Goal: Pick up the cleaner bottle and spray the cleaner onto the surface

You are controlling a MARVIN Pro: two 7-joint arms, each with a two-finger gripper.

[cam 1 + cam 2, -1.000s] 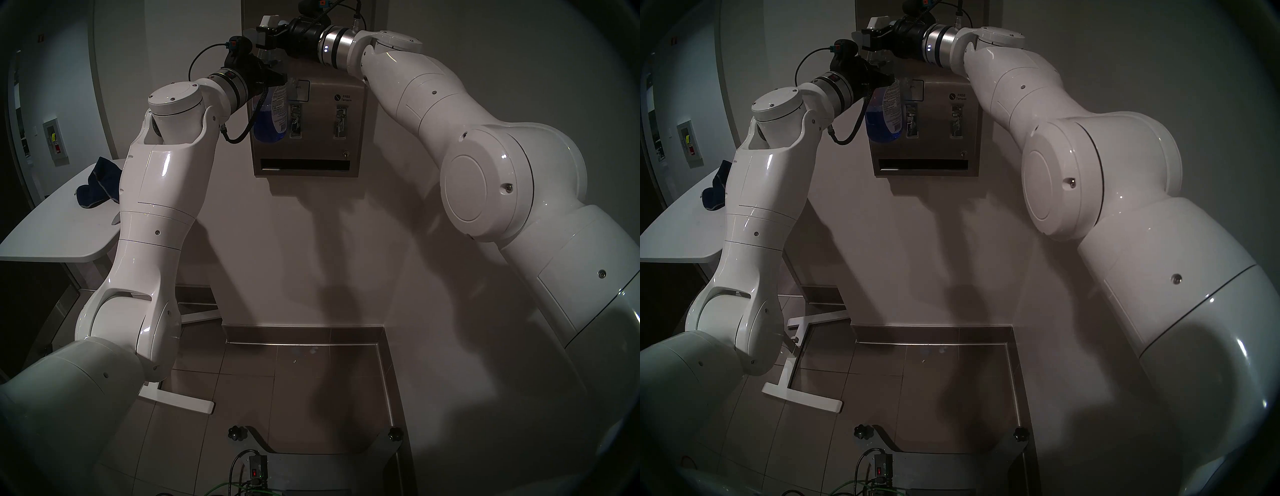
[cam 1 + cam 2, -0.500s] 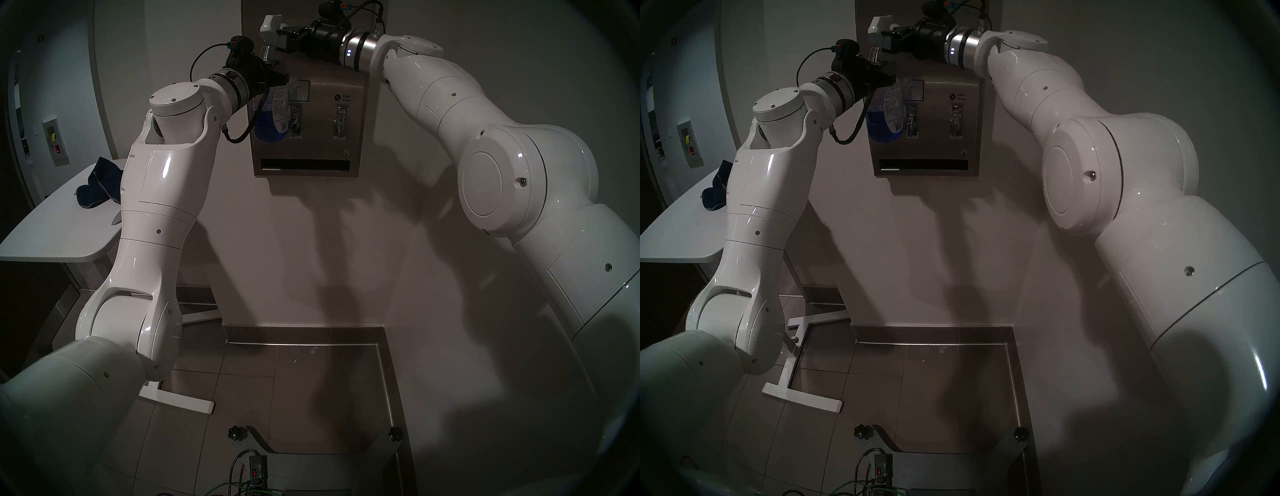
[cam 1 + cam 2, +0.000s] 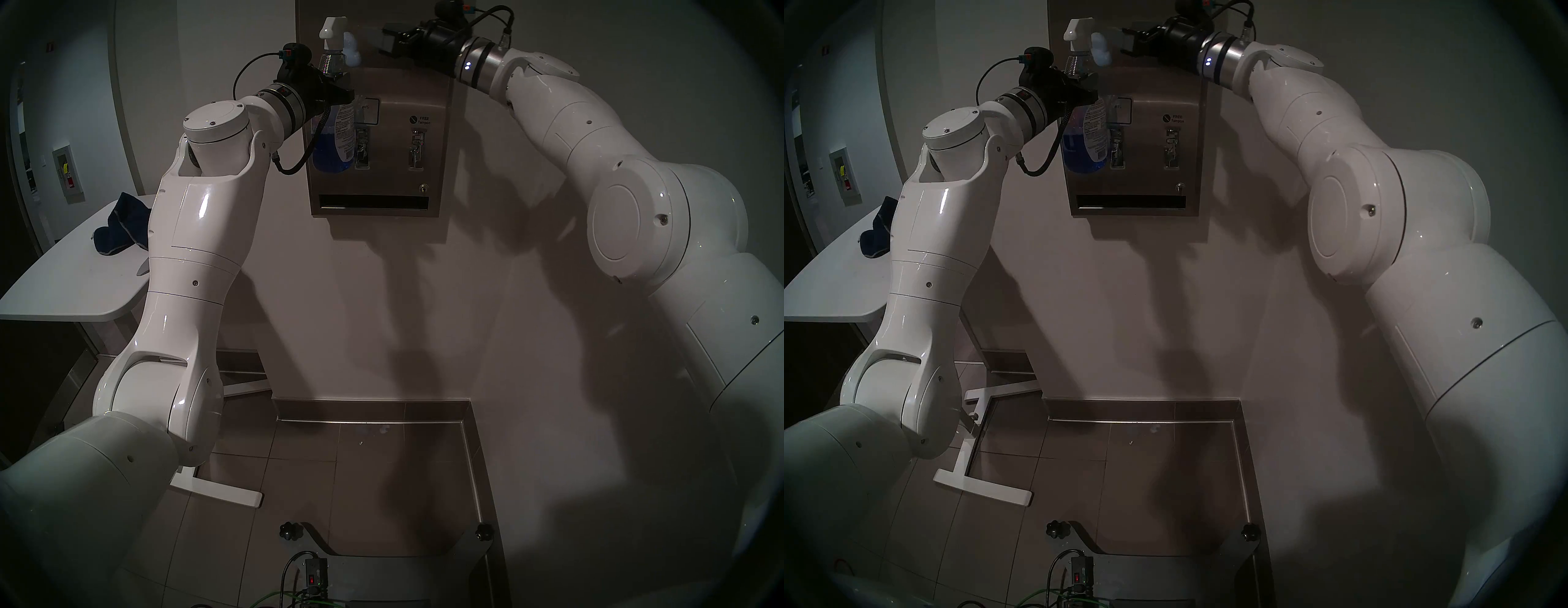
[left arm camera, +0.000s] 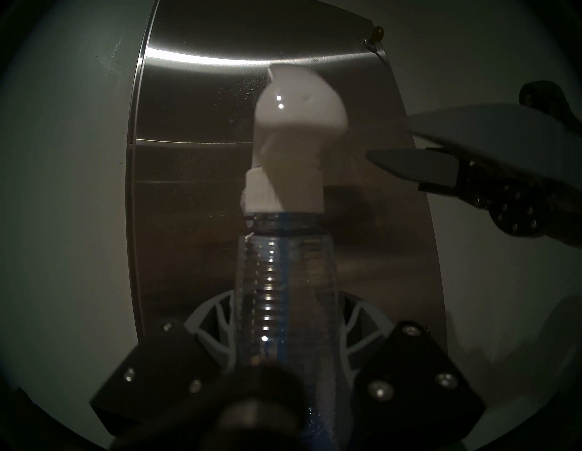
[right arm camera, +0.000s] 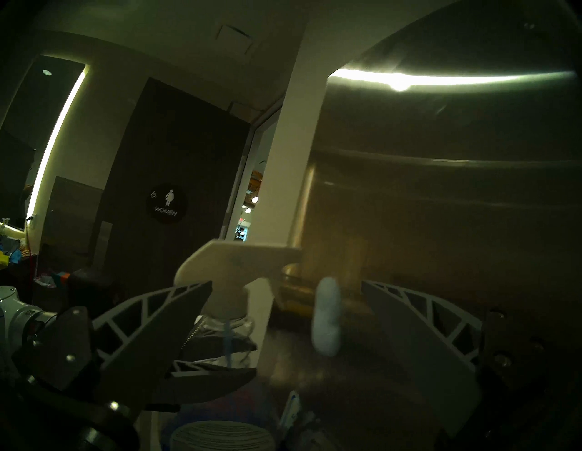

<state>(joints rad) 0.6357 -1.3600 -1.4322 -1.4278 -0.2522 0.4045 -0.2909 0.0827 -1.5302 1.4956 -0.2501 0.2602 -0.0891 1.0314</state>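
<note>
Right now your left hand (image 3: 344, 94) is clamped on the ribbed neck of the clear plastic spray bottle (image 3: 335, 140) with blue liquid and a white printed label, holding it upright in front of the tall brushed stainless-steel wall dispenser panel (image 3: 399, 127). Its white trigger head (image 3: 332, 29) stands above the hand, nozzle toward the steel. A white foamy blob of cleaner (image 3: 352, 47) sits on the panel just beside the trigger head, above the blue-bordered white sticker (image 3: 370, 111) and the two chrome levers (image 3: 362, 148).

Your right hand (image 3: 387, 39) hangs to the right of the trigger head with its fingers spread apart and nothing between them; in the right wrist view the foam (image 5: 327, 318) shows in the gap between the two latticed fingers (image 5: 419, 340), against the steel.

Off to the left, a dark blue cloth (image 3: 121, 225) lies crumpled on the white tabletop (image 3: 63, 293).
</note>
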